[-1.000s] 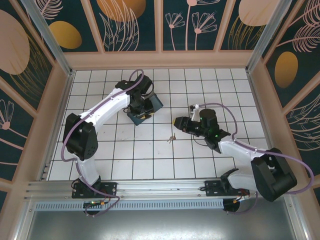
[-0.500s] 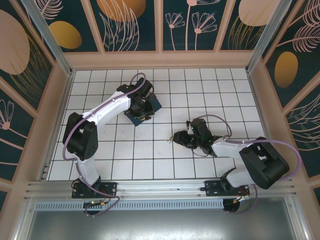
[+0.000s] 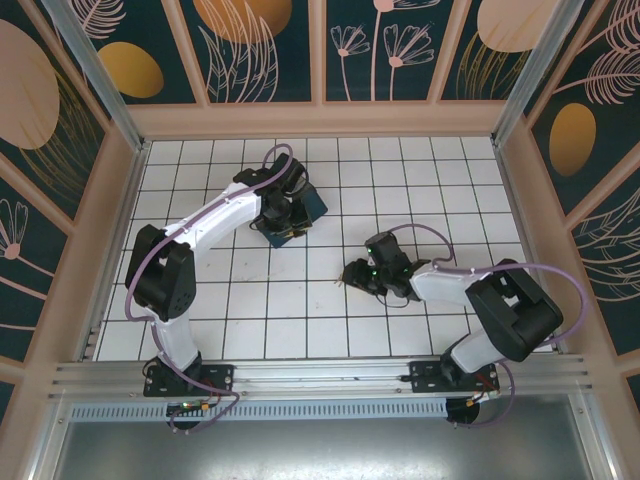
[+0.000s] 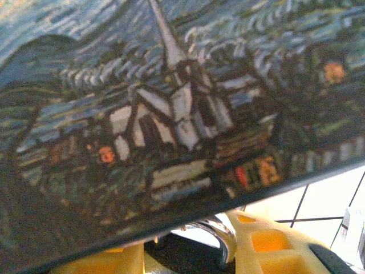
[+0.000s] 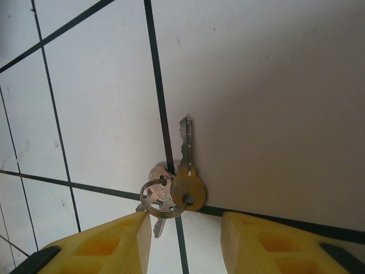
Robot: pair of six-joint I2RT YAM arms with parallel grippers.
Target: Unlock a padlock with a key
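Leftmost, the large blue box painted with a swirling night scene is taken as the reference for all positions. The left gripper is set against the near edge of this box. The small padlock, with a dark brassy body and a thin silver shackle, is seated between the gripper's yellow fingers, just under the box edge. The fingers are judged to be clenched on the padlock, although the contact faces are partly hidden. This hold is presumably used so that the lock is fixed and presented, not left free to slide on the white tiled table.

To the right of the box and nearer the arm bases, well apart from it, the key is found lying flat on the table. It has a toothed silvery blade and a round brass-coloured head, and is joined by a silver split ring to a second, mostly covered key. Its blade is laid beside a dark grout line and is pointed away from the right gripper.

Just right of the key, the right gripper is positioned low with its two yellow fingers released. Nothing is grasped, and the key head lies just ahead of the gap. This stance is judged to be the set-up for a pinch on the head, by which the blade would be left free for insertion.
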